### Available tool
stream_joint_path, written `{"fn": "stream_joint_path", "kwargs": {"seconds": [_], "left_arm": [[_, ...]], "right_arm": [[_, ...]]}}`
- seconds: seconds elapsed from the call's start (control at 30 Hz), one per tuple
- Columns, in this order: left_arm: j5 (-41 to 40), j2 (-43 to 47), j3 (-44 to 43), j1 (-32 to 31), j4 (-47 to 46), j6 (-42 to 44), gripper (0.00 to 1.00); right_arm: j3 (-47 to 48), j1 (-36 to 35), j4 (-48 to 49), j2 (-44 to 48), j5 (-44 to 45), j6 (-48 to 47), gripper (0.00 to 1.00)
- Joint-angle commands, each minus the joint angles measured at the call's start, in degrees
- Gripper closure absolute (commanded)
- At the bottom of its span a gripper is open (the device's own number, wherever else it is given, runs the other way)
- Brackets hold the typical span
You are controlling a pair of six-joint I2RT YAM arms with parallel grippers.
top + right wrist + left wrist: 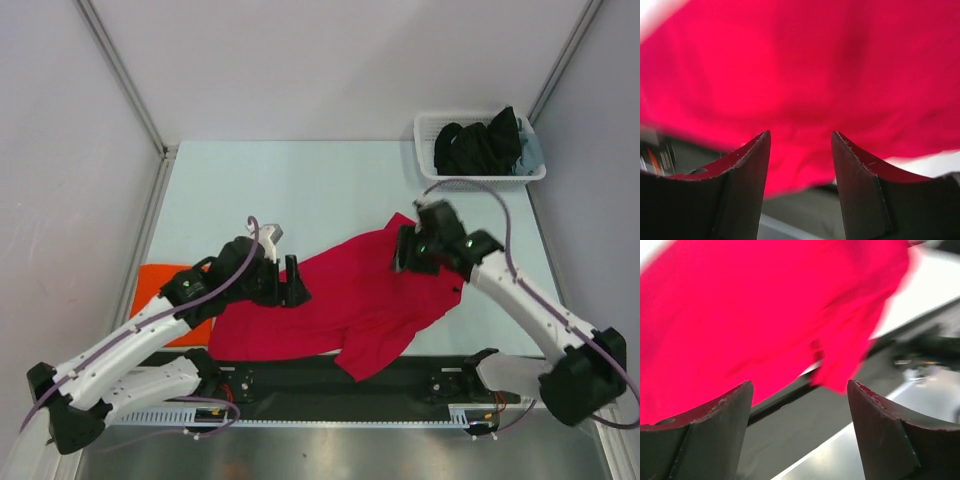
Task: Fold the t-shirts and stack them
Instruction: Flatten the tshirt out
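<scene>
The crimson red t-shirt (pixel 350 300) lies spread and rumpled on the table near the front edge; it also fills the left wrist view (pixel 765 310) and the right wrist view (pixel 805 75). The orange t-shirt (pixel 165 285) lies folded at the left, partly under my left arm. My left gripper (pixel 283 280) is open and empty over the red shirt's left part. My right gripper (pixel 408 250) is open and empty over the shirt's upper right part.
A white lattice basket (pixel 428 123) with dark clothes stands at the back right. A black strip (pixel 400 375) runs along the table's front edge by the arm bases. Walls stand on the left and right.
</scene>
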State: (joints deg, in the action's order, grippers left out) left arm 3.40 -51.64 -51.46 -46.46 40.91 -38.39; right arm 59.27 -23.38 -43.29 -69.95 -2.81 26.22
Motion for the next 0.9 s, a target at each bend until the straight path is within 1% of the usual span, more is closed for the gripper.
{"fn": "stream_joint_path", "kwargs": {"seconds": [0.0,0.03,0.07,0.1,0.13,0.2,0.27,0.3,0.33,0.37,0.4,0.43,0.47,0.57,0.63,0.67,0.7,0.73,0.77,0.83,0.87], "left_arm": [[2.1,-2.5,7.7,3.1,0.7,-3.9,0.19],[1.8,-3.2,9.4,4.1,-1.3,-4.2,0.18],[1.5,-4.3,9.8,4.5,-2.1,-4.3,0.13],[0.7,-7.0,9.7,5.0,-2.7,-4.1,0.04],[-1.0,-8.7,8.8,5.3,-2.6,-4.0,0.00],[-5.7,-12.0,8.2,5.9,-3.5,-2.6,0.00],[-7.7,-17.7,7.3,8.0,-5.7,-2.0,0.00],[-7.9,-20.2,6.3,9.0,-5.7,-2.0,0.00],[-8.1,-24.2,4.5,10.7,-5.9,-2.0,0.00],[-8.7,-26.6,3.7,11.1,-6.4,-1.6,0.00],[-10.2,-28.7,2.8,11.3,-7.1,-1.4,0.00],[-11.0,-30.7,0.9,11.3,-8.0,-1.2,0.00],[-12.0,-35.7,-0.2,11.3,-7.9,-0.7,0.00],[-13.3,-44.4,-4.6,11.4,-6.5,-1.2,0.00],[-12.5,-47.8,-6.5,11.4,-6.9,-1.3,0.00],[-12.0,-50.3,-7.2,11.4,-7.4,-1.2,0.07],[-11.7,-51.4,-7.8,11.4,-8.0,-1.1,0.13],[-11.6,-52.4,-9.3,11.4,-8.4,-0.7,0.22],[-11.6,-54.3,-10.1,11.5,-9.1,-0.5,0.42],[-10.6,-55.9,-13.9,12.0,-10.1,1.6,0.58],[-10.9,-56.7,-15.8,12.3,-9.4,2.3,0.76]], "right_arm": [[-10.9,-13.0,0.2,5.8,1.9,11.8,0.43],[-13.2,-15.1,2.7,6.5,2.8,14.9,0.44],[-16.3,-16.7,3.6,6.8,4.7,15.5,0.44],[-17.0,-18.1,4.0,6.3,5.4,16.1,0.44],[-17.5,-18.9,3.8,5.8,6.1,16.7,0.44],[-17.6,-20.1,4.0,3.7,8.1,16.6,0.43],[-17.7,-21.2,4.3,1.9,9.4,16.2,0.42],[-17.6,-21.1,3.3,0.1,10.0,15.9,0.39],[-16.9,-20.8,2.3,-1.0,11.3,16.1,0.33],[-16.7,-20.5,1.5,-1.7,13.5,16.2,0.32],[-16.8,-20.0,1.5,-2.4,13.7,15.5,0.32],[-17.2,-19.4,1.9,-2.5,13.5,15.4,0.31],[-17.6,-18.3,2.4,-2.6,13.1,15.4,0.31],[-18.0,-16.1,3.2,-3.0,13.5,14.8,0.33],[-18.1,-14.9,3.0,-4.2,14.6,14.9,0.38],[-18.7,-13.6,3.3,-4.7,14.9,14.9,0.41],[-18.9,-12.8,4.6,-5.2,14.8,14.7,0.48],[-19.1,-12.1,5.4,-6.2,14.6,14.7,0.51],[-19.5,-10.0,6.1,-6.9,14.5,14.6,0.57],[-20.0,-6.9,9.2,-9.0,12.8,13.7,0.72],[-20.1,-5.1,10.3,-10.1,12.1,13.3,0.77]]}}
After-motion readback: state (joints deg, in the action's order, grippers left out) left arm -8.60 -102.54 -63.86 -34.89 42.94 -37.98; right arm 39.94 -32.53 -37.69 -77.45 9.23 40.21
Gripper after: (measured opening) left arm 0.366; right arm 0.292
